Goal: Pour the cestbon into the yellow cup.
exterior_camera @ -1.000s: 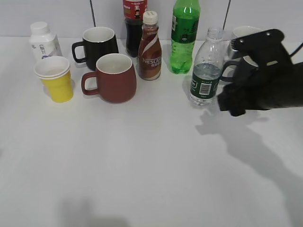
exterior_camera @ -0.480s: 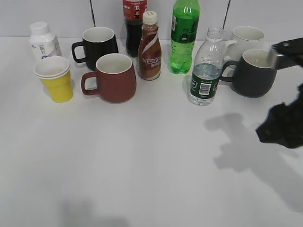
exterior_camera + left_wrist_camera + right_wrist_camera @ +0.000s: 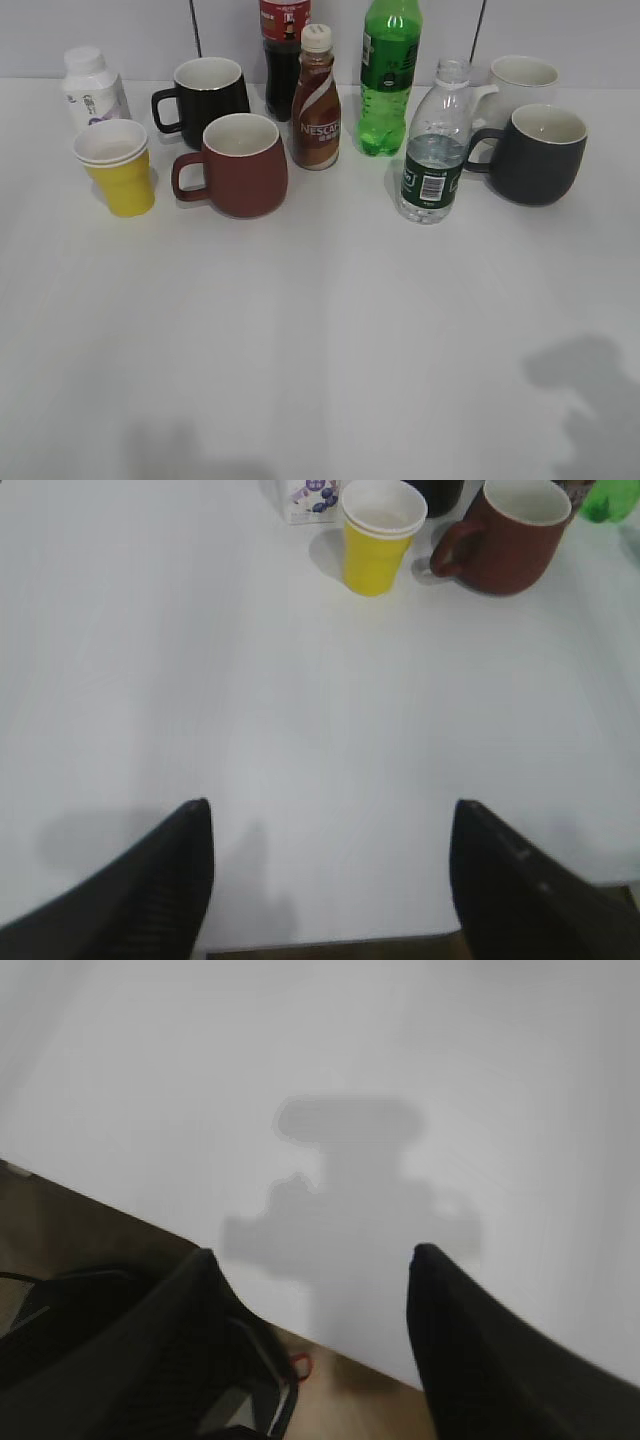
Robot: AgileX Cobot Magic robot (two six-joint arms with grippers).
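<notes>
The cestbon point(image 3: 434, 150), a small clear capless bottle with a dark green label, stands upright right of centre at the back, with a little water in it. The yellow cup point(image 3: 116, 167) stands at the left; it also shows in the left wrist view point(image 3: 379, 533). My left gripper point(image 3: 330, 815) is open and empty above the table's near edge, far from the cup. My right gripper point(image 3: 312, 1260) is open and empty over the table's edge. Neither gripper shows in the exterior view; only the right arm's shadow lies at the lower right.
A dark red mug point(image 3: 240, 165), black mug point(image 3: 207, 92), brown Nescafe bottle point(image 3: 316, 100), green soda bottle point(image 3: 390, 75), cola bottle point(image 3: 284, 50), white bottle point(image 3: 92, 88), dark grey mug point(image 3: 535, 155) and white mug point(image 3: 520, 78) crowd the back.
My right gripper was next to the cestbon, then drew back to the right and toward the near edge, out of the exterior view. The bottle stays upright where it was.
</notes>
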